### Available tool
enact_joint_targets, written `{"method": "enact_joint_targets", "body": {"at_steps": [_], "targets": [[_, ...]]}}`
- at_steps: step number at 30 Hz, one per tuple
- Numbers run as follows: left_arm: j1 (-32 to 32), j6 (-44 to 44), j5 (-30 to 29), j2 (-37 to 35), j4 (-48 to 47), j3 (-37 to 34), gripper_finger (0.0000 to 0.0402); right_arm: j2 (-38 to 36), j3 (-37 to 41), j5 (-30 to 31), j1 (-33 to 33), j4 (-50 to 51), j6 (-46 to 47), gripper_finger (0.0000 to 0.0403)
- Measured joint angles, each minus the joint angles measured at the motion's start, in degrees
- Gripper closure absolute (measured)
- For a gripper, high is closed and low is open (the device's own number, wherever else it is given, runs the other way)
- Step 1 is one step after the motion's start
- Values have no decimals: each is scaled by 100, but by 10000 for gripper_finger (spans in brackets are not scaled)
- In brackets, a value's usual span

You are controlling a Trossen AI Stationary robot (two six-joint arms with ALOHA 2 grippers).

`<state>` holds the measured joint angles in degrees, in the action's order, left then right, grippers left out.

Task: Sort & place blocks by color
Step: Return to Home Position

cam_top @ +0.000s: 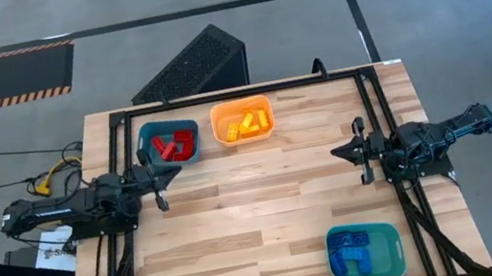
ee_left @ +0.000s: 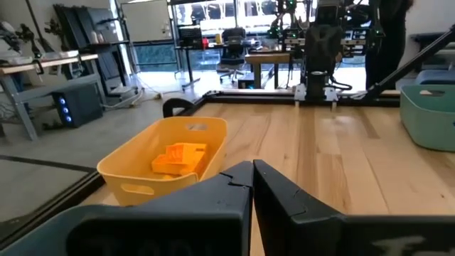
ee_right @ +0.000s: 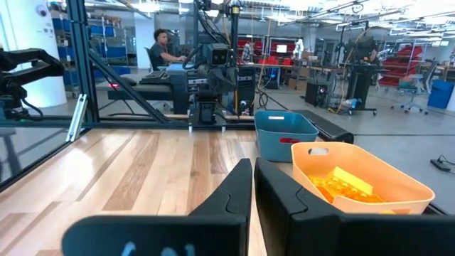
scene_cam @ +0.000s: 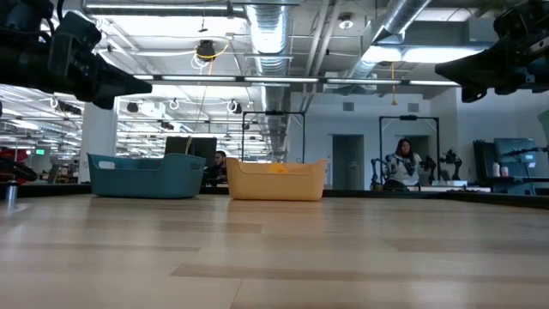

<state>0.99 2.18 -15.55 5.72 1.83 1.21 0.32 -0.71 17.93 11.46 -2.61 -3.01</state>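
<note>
High view: red blocks sit at 11 o'clock, yellow blocks at 12, blue blocks at 5. Left gripper and right gripper, the left shut, the right slightly open, both empty, should retreat level and slowly.

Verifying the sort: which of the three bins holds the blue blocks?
The green bin, standing apart from the others, holds the blue blocks; the blue bin holds red blocks, the orange bin yellow blocks.
</note>
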Motion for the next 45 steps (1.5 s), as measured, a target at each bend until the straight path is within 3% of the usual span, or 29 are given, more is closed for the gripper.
{"method": "enact_joint_targets", "body": {"at_steps": [45], "targets": [[0,14,-9,0,-86,25,401,0,4,-2,0,0,2,360]]}}
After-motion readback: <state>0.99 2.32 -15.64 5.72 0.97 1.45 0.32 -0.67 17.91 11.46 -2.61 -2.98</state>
